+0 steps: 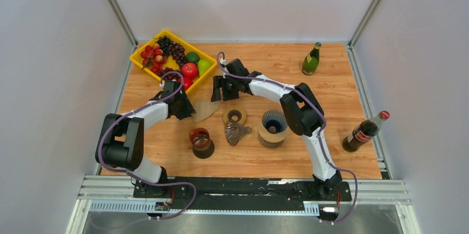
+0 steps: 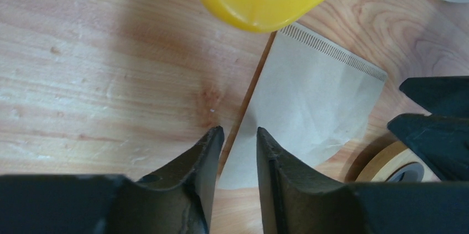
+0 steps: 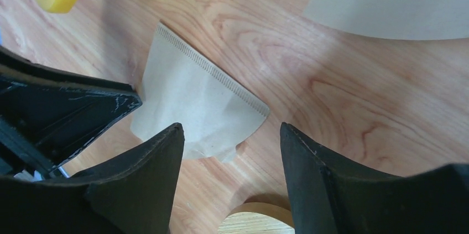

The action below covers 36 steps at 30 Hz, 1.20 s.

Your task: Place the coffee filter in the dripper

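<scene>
Above, past the base rail (image 1: pixel 243 188), the coffee filter (image 1: pixel 206 109) lies flat on the table (image 1: pixel 332 107) between the left gripper (image 1: pixel 189 109) and the right gripper (image 1: pixel 217 94). At the left wrist, narrowly parted fingers (image 2: pixel 207 151) straddle its edge. At the right wrist, the fingers (image 3: pixel 160 156) are spread wide, with the filter just ahead.

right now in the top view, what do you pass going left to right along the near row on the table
brown cup → fluted cone → dripper → cola bottle
</scene>
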Tool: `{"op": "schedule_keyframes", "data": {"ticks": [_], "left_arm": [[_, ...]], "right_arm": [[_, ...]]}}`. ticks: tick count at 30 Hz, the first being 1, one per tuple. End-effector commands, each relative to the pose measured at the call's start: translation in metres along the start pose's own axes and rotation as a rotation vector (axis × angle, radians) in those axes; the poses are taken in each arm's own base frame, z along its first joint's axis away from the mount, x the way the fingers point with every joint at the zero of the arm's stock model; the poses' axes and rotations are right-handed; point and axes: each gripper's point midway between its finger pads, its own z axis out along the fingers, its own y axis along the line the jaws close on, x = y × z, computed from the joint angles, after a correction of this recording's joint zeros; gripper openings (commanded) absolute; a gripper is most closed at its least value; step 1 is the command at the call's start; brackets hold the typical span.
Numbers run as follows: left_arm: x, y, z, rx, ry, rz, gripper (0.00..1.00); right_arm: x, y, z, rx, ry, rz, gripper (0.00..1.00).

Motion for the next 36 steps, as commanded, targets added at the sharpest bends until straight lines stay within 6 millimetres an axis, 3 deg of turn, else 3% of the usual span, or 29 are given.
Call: {"op": "schedule_keyframes", "data": {"ticks": [1,10,20,26,36], "left_arm": [[0.009,0.001,0.010,0.009,0.057,-0.010,0.36],[0.018,-0.005,0.014,0.050,0.093,-0.016,0.26],[0.024,-0.008,0.017,0.071,0.123,-0.020,0.23],[0.024,-0.009,0.016,0.076,0.124,-0.021,0.23],[0.024,-0.010,0.017,0.082,0.127,-0.018,0.23]], "right_arm": [[0.006,0.017,0.010,-0.075,0.020,0.019,0.66],[0.022,0.036,0.012,-0.179,0.093,0.063,0.64],[0.012,0.053,0.009,-0.225,0.061,0.108,0.56],[0.005,0.047,0.013,-0.176,0.015,0.153,0.52],[-0.005,0.048,0.003,-0.157,-0.061,0.205,0.26]]}}
